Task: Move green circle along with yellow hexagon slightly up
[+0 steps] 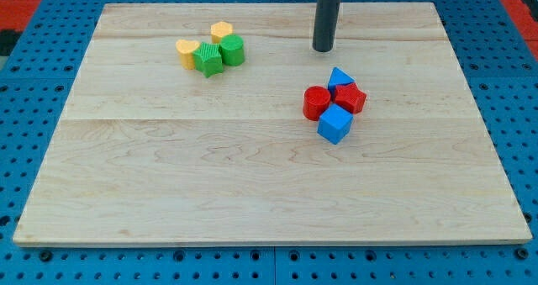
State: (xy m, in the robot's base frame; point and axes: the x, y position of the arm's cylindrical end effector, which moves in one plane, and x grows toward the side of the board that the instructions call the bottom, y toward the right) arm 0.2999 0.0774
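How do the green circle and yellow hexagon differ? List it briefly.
Colour: the green circle is green, the yellow hexagon yellow.
Shape: the circle has a round top, the hexagon a flat-sided, angular one.
Place: the hexagon sits nearer the view's top, the circle just below it and slightly to the view's right.
Shared: both are small blocks in one cluster, well to the view's left of my tip.

Robotics lab bench, pale wooden board (269, 176) on blue perforated pegboard base (50, 58), small coloured test blocks (334, 102).

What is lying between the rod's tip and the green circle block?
Nothing: in the camera view, only bare wooden board lies between my tip and the green circle.
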